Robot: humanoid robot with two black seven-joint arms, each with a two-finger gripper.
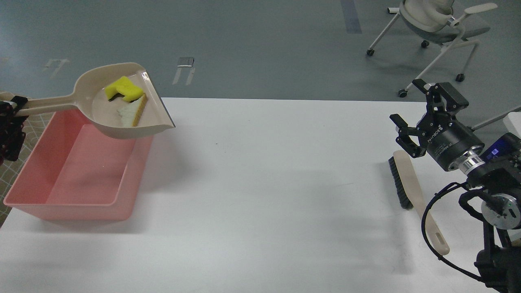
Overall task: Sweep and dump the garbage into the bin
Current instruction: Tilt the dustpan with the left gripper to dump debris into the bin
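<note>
Head view of the dumping step. The dustpan (122, 108) is held in the air over the far right corner of the bin (77, 171), its long handle running left to the left gripper (14, 106), which sits at the picture's edge; its fingers appear clenched on the handle end, though they are partly cut off. Both pieces of garbage lie inside the pan: the yellow sponge (123, 89) toward the pan's back wall and the bread slice (133, 112) just beside it, nearer the open lip. The bin stands on the surface (264, 183) at its left edge and looks empty.

To do this step well, the pan's lip, which overhangs the bin's right wall, should probably be brought further over the bin's floor before the pan is tipped, so that neither scrap slides out onto the surface. A steady tilt, lip downward, would likely release the bread slice first and the sponge after.

The right arm is raised well to the right of the bin, wrist angled up and back, with the right gripper (415, 114) released and its fingers spread. The brush (407, 179) lies flat on the surface just below that gripper, untouched.
</note>
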